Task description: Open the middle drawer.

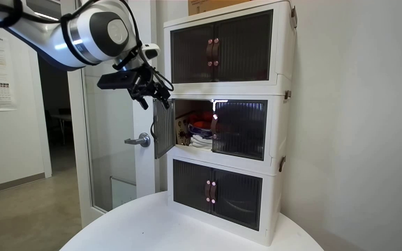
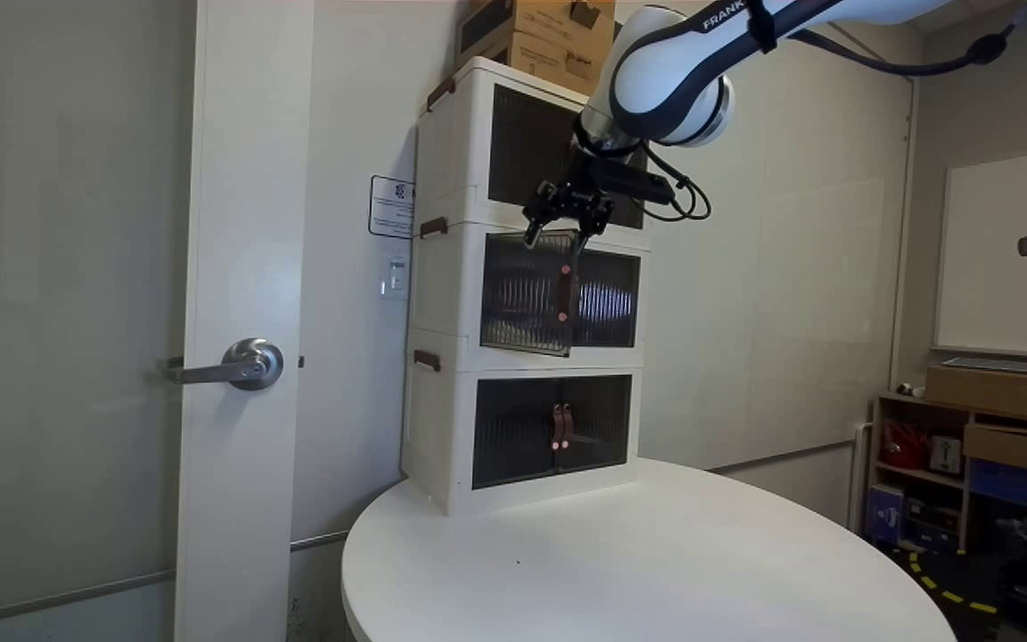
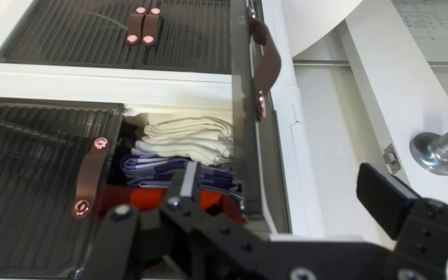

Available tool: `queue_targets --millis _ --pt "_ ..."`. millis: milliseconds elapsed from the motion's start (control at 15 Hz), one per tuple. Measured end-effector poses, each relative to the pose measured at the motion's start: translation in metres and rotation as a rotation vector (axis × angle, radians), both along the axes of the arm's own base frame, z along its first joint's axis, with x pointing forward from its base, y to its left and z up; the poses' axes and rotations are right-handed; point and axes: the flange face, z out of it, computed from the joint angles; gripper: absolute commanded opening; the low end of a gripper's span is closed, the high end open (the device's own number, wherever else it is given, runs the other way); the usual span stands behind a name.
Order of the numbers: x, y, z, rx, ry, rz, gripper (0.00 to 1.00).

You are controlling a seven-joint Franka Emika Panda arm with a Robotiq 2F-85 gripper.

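Observation:
The middle drawer is the central white-framed unit of three stacked. One dark see-through door leaf is swung outward; it also shows in an exterior view and nearly edge-on in the wrist view. Its brown handle hangs on the leaf. The other leaf is closed. My gripper is open and empty, near the top of the swung leaf in both exterior views. In the wrist view the leaf's end lies between the spread fingers. I cannot tell whether they touch it.
Folded cloths and an orange item lie inside the compartment. The topmost unit and lowest unit are closed. The stack stands on a round white table. A room door with a lever handle is close by.

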Motion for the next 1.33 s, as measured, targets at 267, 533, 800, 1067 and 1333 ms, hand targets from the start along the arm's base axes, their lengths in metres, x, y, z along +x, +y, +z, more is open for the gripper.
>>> queue_targets --millis 267,533,800,1067,1333 --pt "-0.002 0.010 0.001 0.007 0.000 0.013 1.00" --pt "-0.005 0.024 0.002 0.027 0.003 0.030 1.00" --pt "-0.009 0.038 0.005 0.037 -0.001 0.050 1.00" --pt "-0.014 0.046 0.013 0.042 -0.012 0.064 1.00" --pt "-0.019 0.051 0.024 0.051 -0.029 0.067 1.00"
